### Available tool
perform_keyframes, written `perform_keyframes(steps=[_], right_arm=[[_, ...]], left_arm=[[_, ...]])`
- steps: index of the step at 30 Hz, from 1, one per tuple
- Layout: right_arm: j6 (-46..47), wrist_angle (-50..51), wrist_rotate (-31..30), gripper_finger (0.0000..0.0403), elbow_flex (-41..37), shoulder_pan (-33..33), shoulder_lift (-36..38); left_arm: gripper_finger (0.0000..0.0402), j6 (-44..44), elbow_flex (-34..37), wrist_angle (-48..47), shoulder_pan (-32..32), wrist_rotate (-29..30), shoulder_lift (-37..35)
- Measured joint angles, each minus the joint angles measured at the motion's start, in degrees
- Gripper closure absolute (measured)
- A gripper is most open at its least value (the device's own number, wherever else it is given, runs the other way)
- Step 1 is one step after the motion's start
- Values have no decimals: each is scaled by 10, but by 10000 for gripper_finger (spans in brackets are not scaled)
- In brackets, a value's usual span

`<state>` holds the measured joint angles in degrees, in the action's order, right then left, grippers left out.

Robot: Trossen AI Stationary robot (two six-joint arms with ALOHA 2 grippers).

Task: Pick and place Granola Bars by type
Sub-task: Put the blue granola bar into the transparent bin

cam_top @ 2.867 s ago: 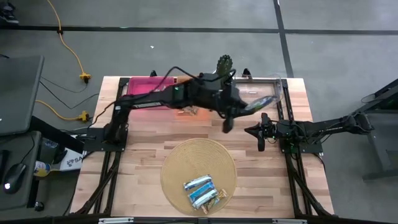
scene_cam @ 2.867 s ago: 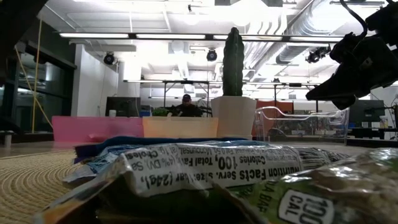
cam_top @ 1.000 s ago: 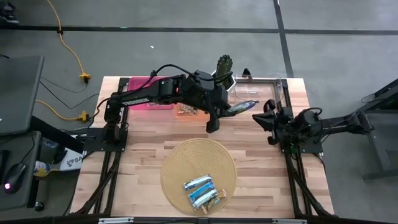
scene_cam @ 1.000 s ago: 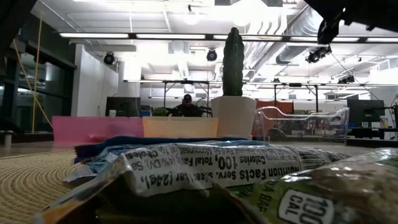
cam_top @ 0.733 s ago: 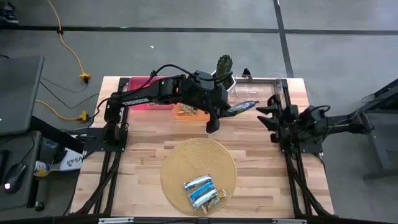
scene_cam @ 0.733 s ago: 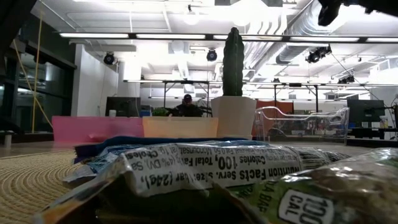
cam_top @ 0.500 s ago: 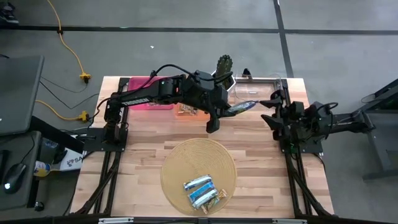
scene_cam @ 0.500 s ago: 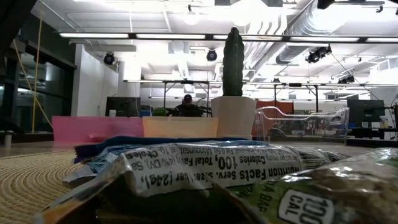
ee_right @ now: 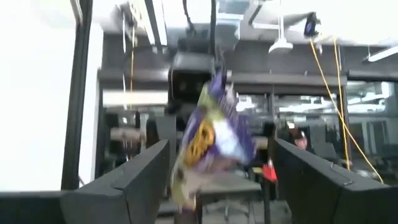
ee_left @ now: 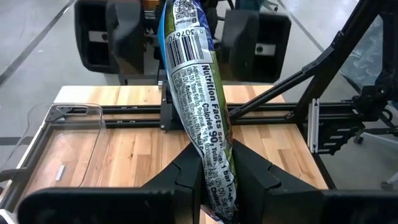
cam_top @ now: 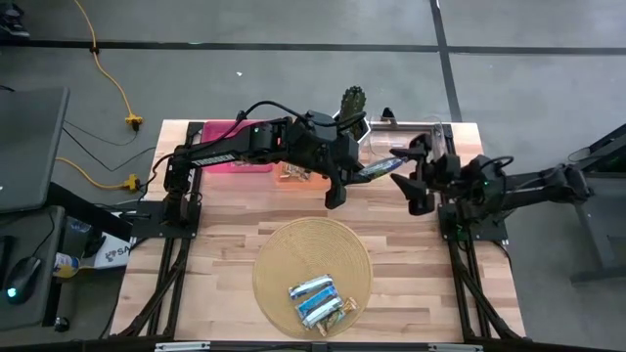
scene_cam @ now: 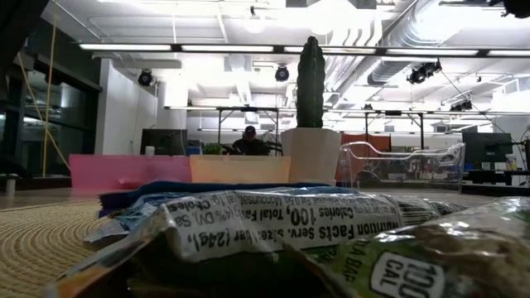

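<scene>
My left gripper hangs above the table's middle, shut on a granola bar with a green, white and purple wrapper. The bar sticks out toward the table's right. My right gripper is open, one finger on either side of the bar's free end; I cannot tell whether they touch it. Several more bars lie flat on a round woven mat near the front edge. They fill the foreground of the low view. My left gripper pinches the bar's near end between its two fingers, on the wrapper's flat faces. The fingers point toward the table's right, slightly downward, and lie along the bar. The bar is lifted clear of the table and stands out straight ahead of the fingers.
Along the far edge stand a pink bin, a tan tray with bars in it, a clear bin and a green cactus in a white pot. Bare wood lies between the mat and the bins.
My right gripper has risen and gone toward the table's left, up to the free end of the held bar, tipping its fingers upward as it went. My left gripper and the bar have moved slightly toward the table's left and turned a little.
</scene>
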<state>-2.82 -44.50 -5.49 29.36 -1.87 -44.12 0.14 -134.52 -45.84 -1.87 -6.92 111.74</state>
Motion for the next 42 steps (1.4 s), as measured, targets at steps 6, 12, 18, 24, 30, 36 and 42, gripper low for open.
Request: perform_keyframes(steps=[6, 12, 18, 24, 30, 36, 42], right_arm=[[32, -50, 32, 136, 0, 12, -9], [42, -53, 43, 136, 0, 11, -15], [43, -96, 47, 136, 2, 11, -48], [40, -93, 76, 137, 44, 11, -93], [39, -78, 91, 148, 62, 11, -119], [39, -58, 91, 187, 62, 11, -119], [37, -51, 91, 246, 62, 11, -118]], left_arm=[[341, 0, 0, 0, 0, 0, 0], [341, 0, 0, 0, 0, 0, 0], [341, 0, 0, 0, 0, 0, 0], [341, 0, 0, 0, 0, 0, 0], [341, 0, 0, 0, 0, 0, 0], [341, 0, 0, 1, 0, 0, 0], [341, 0, 0, 2, 0, 0, 0]])
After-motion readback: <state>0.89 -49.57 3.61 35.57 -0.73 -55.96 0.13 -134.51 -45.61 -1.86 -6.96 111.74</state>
